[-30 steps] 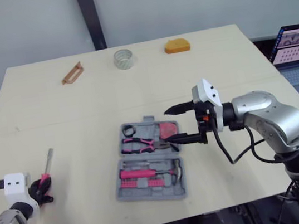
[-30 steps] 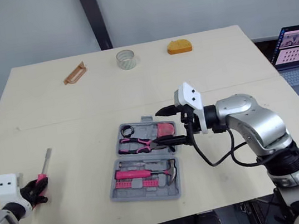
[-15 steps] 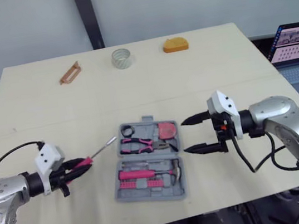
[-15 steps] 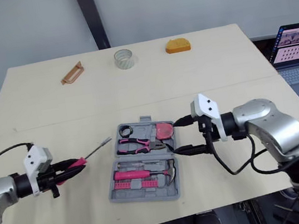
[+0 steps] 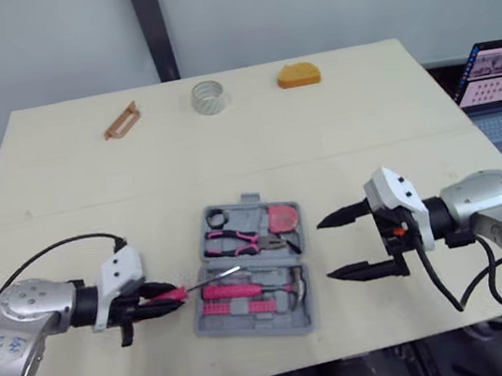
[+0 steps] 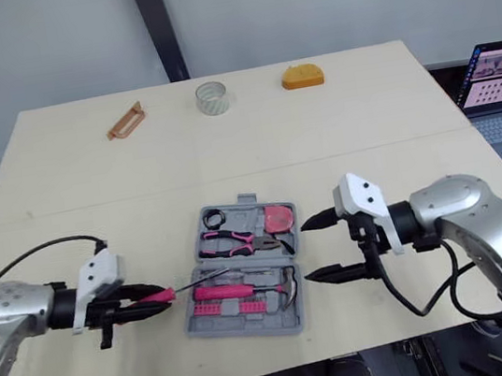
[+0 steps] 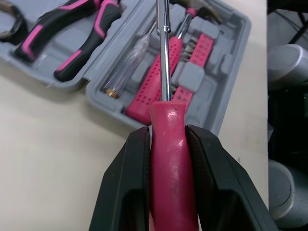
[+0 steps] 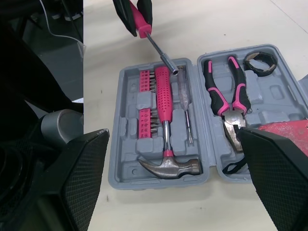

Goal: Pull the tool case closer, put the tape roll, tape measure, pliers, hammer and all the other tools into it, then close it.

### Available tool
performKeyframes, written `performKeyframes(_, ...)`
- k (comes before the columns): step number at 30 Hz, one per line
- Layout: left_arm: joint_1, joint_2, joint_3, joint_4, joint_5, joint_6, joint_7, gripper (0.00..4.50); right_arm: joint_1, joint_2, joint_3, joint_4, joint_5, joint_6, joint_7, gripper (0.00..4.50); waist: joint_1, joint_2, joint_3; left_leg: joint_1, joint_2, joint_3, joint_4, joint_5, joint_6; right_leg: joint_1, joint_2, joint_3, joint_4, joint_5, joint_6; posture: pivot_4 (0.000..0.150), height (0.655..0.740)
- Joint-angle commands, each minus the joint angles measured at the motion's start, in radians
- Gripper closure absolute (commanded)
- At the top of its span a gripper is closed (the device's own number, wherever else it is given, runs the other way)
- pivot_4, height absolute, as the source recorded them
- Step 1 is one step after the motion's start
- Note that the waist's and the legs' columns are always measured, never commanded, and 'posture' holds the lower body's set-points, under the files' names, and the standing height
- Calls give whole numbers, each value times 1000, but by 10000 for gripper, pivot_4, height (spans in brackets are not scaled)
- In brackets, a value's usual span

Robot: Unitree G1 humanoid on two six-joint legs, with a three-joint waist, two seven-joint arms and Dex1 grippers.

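Pinches the pink screwdriver (image 7: 169, 159) tight in the left gripper (image 5: 155, 295), low over the table (image 5: 366, 133). Points its metal tip at the open tool case (image 8: 159, 180), right by the hammer (image 8: 166, 144) handle. Pliers (image 8: 226, 96) in the other half. Spreads the right gripper (image 5: 324, 251) wide, just beside the case's right side.

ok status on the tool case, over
Left gripper shut on pink screwdriver, shaft tip over open tool case. Right gripper open, empty, beside it. Pliers, hammer in; clear roll out at table's far edge.
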Motion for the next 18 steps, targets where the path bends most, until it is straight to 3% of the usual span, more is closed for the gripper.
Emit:
performKeyframes(1,-63,-8,-60,-16,-21,33,-49,38579,0,-6,-21,-31,14,-5,1,0,-1,0,0,0,0,0,0,0,0,0,0,0,0,0,0,1500,7400)
performKeyframes(10,-208,-48,-258,9,73,27,-90,38579,62,-21,-47,-65,18,-10,-9,0,2,-1,0,-1,0,0,0,0,0,0,0,0,0,0,0,1500,7400)
performKeyframes(18,-254,-67,-346,44,140,37,-101,38579,99,-41,-63,-88,29,-11,2,0,12,-1,0,0,0,0,0,0,0,0,0,0,0,0,0,1500,7400)
